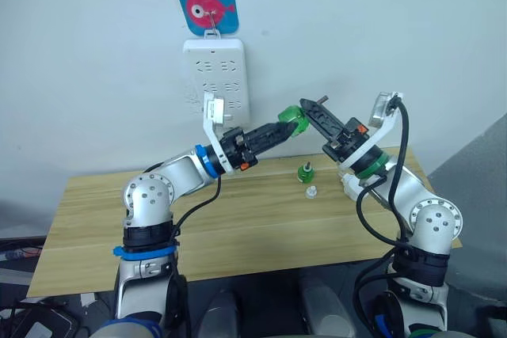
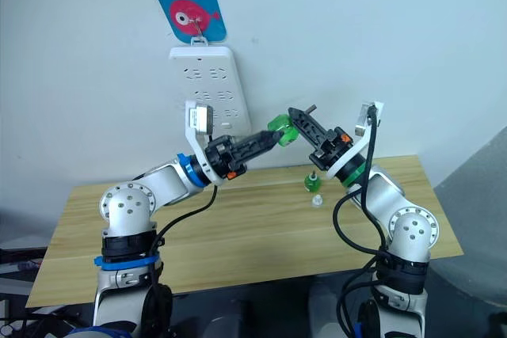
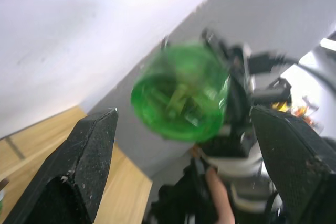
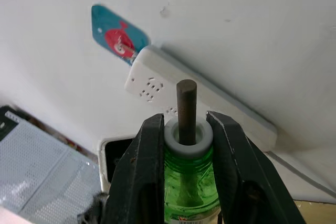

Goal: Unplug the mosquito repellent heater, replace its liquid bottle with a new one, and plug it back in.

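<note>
Against a pale wall with a hanging power strip (image 1: pixel 217 77), the right tool (image 4: pixel 184 140), closed on the neck of a green bottle (image 1: pixel 291 121), holds it wick-out above the wooden desk (image 1: pixel 238 227). The left tool (image 3: pixel 184 129) is spread wide around the bottle's base, seemingly for a handover. Another green bottle (image 1: pixel 303 171) stands on the desk.

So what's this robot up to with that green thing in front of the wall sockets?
It is holding a clear green plastic bottle with a dark wick up in the air, in front of the white power strip on the wall. The right gripper is clamped on the bottle's neck. The left gripper is open around the bottle's base, not gripping it. A second small green bottle and a small white piece sit on the wooden table below.
</note>
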You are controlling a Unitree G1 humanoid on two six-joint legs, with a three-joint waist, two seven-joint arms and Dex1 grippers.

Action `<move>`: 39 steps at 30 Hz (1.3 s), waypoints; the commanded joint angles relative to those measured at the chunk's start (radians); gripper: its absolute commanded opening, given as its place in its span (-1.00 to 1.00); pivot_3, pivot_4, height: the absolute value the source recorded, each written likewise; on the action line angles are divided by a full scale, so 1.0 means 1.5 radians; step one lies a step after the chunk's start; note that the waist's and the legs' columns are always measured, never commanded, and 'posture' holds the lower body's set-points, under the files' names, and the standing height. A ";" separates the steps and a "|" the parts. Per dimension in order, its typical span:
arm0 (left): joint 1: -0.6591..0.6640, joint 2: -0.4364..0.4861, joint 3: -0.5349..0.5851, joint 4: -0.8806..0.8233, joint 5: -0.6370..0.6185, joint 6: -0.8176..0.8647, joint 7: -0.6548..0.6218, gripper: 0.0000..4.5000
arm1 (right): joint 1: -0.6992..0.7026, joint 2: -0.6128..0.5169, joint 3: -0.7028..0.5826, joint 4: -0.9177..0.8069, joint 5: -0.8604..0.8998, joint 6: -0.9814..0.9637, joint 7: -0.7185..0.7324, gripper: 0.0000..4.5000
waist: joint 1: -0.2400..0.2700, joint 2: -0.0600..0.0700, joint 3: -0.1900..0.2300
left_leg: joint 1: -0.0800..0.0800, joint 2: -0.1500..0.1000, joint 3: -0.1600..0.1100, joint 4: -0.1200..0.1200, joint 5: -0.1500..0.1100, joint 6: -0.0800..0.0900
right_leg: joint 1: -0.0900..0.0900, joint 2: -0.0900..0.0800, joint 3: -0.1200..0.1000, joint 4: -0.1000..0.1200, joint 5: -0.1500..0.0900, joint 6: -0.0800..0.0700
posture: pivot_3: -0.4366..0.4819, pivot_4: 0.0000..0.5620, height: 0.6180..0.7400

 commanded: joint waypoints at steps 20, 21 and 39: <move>-0.013 -0.041 -0.011 0.008 -0.118 -0.010 0.085 0.89 | 0.010 -0.060 0.068 -0.039 0.198 -0.107 -0.088 -0.63 | -0.005 0.000 0.000 | 0.000 0.000 0.000 0.000 0.000 0.000 | 0.000 0.000 0.000 0.000 0.000 0.000 | -0.45 -0.42 0.91; -0.012 -0.040 -0.011 0.010 -0.119 -0.010 0.084 0.89 | 0.011 -0.062 0.071 -0.040 0.200 -0.111 -0.088 -0.63 | -0.005 0.000 0.000 | 0.000 0.000 0.000 0.000 0.000 0.000 | 0.000 0.000 0.000 0.000 0.000 0.000 | -0.45 -0.42 0.91; -0.009 -0.021 -0.015 0.035 -0.111 -0.017 0.049 0.03 | 0.038 -0.109 0.113 -0.056 0.248 -0.132 -0.074 -0.63 | -0.005 0.000 0.000 | 0.000 0.000 0.000 0.000 0.000 0.000 | 0.000 0.001 0.000 -0.001 0.000 0.000 | -0.46 -0.42 0.91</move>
